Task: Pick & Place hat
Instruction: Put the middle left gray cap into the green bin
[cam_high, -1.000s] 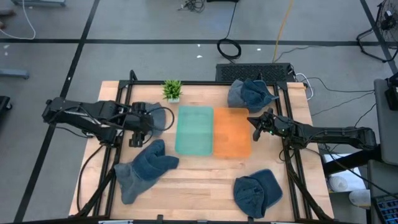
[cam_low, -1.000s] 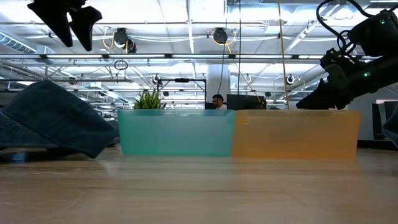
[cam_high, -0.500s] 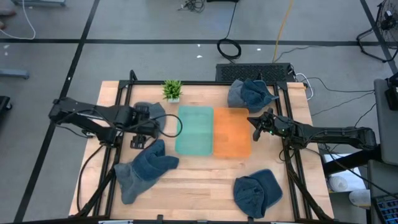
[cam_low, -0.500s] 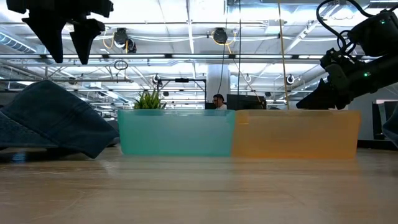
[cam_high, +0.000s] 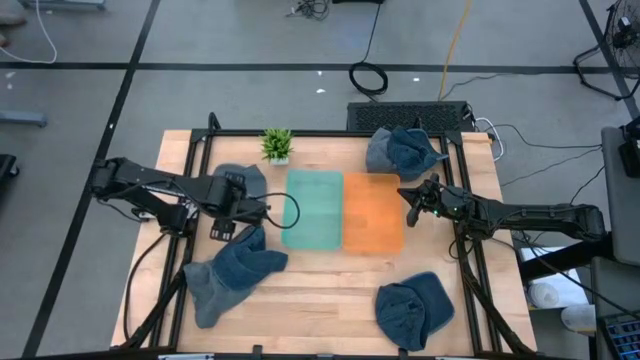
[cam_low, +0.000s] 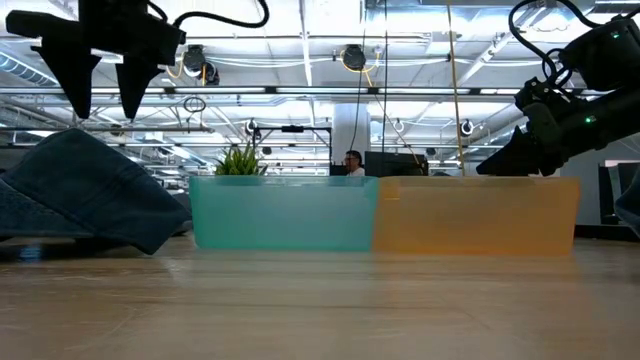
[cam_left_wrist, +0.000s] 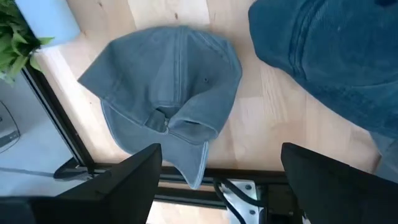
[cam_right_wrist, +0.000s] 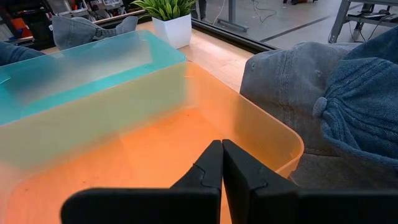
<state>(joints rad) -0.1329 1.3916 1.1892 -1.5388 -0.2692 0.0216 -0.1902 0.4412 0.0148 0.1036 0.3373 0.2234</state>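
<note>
We stood over a wooden table (cam_high: 310, 290) framed by black rails, in a workshop with a grey floor and bright ceiling lights. At the left, the left gripper (cam_high: 222, 207) hung above the boards with its fingers (cam_low: 78, 85) spread wide and nothing between them. Beneath and just behind it lay a grey-blue hat (cam_left_wrist: 171, 99), flat on the wood near the back-left rail; the left wrist view looked straight down on its crown and strap. Just in front of that gripper lay a darker blue hat (cam_high: 235, 270) with a greyer cloth piece touching its left side, spreading toward the front-left corner. A small potted plant (cam_high: 277, 145) stood at the back edge, near the grey-blue hat.

In the middle we saw two shallow bins set side by side and touching: a teal bin (cam_high: 312, 208) on the left and an orange bin (cam_high: 373, 213) on the right. Neither held a hat.

Further right, the right gripper (cam_high: 411, 200) hovered at the orange bin's right rim, its fingers (cam_right_wrist: 211, 171) pressed together on nothing. Behind it, at the back-right corner, a pile of grey and blue hats (cam_high: 402, 152) rested on the table. Another blue hat (cam_high: 414, 310) lay near the front-right corner, well apart from the bins.
</note>
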